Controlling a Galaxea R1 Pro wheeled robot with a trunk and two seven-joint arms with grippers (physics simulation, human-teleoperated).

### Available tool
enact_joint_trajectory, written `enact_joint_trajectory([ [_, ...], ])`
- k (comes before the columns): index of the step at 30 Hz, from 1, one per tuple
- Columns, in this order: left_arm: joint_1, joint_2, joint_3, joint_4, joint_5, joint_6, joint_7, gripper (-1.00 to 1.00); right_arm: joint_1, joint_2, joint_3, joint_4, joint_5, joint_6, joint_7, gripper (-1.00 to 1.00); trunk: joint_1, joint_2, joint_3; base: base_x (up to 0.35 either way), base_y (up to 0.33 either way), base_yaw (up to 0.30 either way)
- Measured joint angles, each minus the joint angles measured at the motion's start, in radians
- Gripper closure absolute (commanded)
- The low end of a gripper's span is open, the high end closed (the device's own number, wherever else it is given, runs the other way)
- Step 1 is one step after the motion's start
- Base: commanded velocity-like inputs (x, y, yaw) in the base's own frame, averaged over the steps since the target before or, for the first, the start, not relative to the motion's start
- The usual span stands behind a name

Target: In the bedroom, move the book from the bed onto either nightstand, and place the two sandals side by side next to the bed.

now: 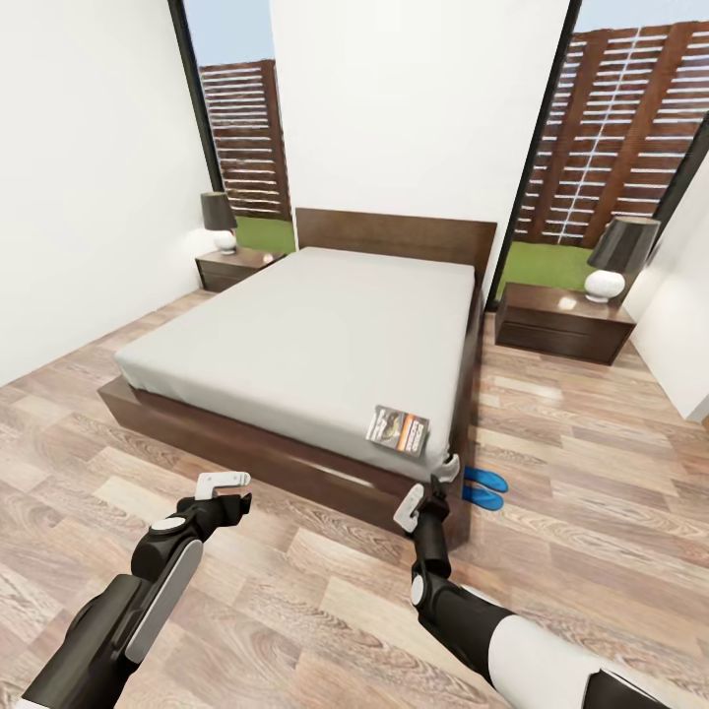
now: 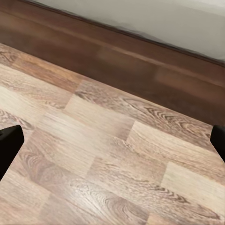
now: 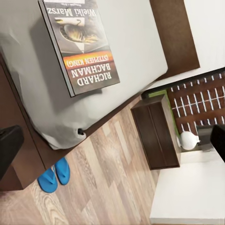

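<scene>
The book (image 1: 398,430), dark with an orange band, lies flat on the grey mattress at the near right corner of the bed (image 1: 305,345). In the right wrist view the book (image 3: 79,44) reads "RICHARD BACHMAN". My right gripper (image 1: 429,484) hovers open just below that corner, short of the book, nothing between its fingers. Two blue sandals (image 1: 485,485) lie side by side on the floor by the bed's right foot corner, as the sandals (image 3: 54,174) also appear from the right wrist. My left gripper (image 1: 225,487) hangs open over bare floor before the bed's foot.
A dark nightstand (image 1: 561,320) with a lamp (image 1: 612,258) stands right of the headboard, and another nightstand (image 1: 236,266) with a lamp stands on the left. Wood-plank floor (image 2: 112,154) surrounds the bed. White walls close in at both sides.
</scene>
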Motion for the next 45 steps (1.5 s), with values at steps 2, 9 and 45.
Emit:
enact_joint_trajectory([
  [2, 0.0, 0.0, 0.0, 0.0, 0.0, 0.0, 0.0, -1.0, 0.0, 0.0, 0.0, 0.001, 0.0, -0.002, 0.002, -1.0, 0.008, -0.014, -0.006, 0.0, 0.0, 0.0],
  [9, 0.0, -0.001, 0.0, 0.0, 0.0, 0.0, 0.0, -1.0, 0.001, 0.0, 0.001, 0.002, -0.001, 0.005, 0.058, -1.0, 0.035, -0.063, -0.028, 0.0, 0.0, 0.0],
  [45, 0.0, -0.001, -0.006, 0.0, 0.0, 0.0, 0.0, -1.0, 0.002, 0.118, 0.244, -0.007, 0.005, 0.489, -0.066, -1.0, 0.173, -0.315, -0.141, 0.0, 0.0, 0.0],
])
